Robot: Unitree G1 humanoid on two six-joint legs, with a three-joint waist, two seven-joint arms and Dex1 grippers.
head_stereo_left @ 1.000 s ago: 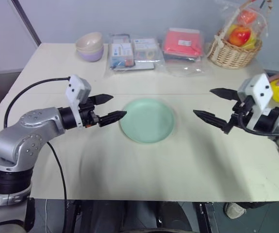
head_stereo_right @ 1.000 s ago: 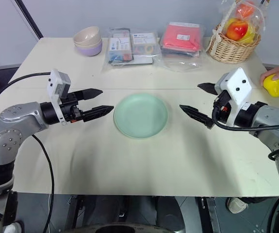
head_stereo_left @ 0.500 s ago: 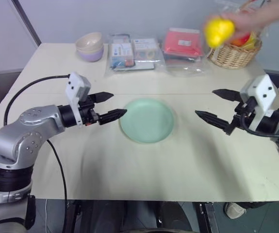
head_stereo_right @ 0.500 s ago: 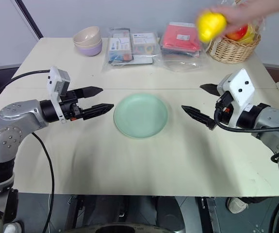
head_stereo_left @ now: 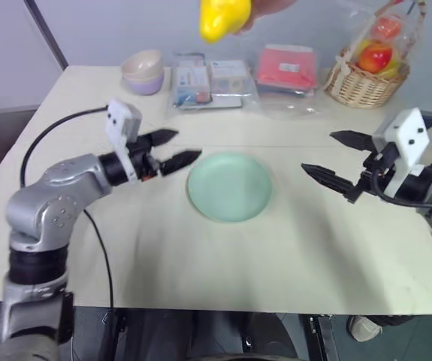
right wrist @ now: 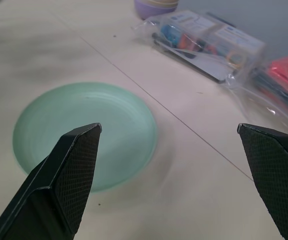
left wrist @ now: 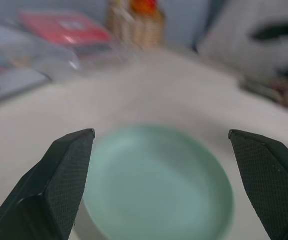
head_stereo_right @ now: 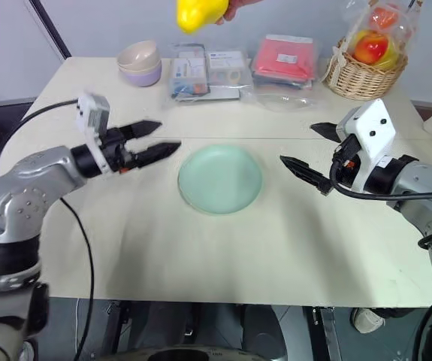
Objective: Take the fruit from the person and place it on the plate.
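Glossy yellow fruit above round mint plate.

Even, bright overhead light, no hard glare. Soft diffuse shadows on the cream-coloured table under both arms. Bright yellow glossy fruit at the top edge is motion-smeared. Left wrist view soft throughout: pale mint-green round plate and background clutter blurred, only the black textured fingers sharp. Right wrist view crisp nearby, softer on the far clear plastic packets.
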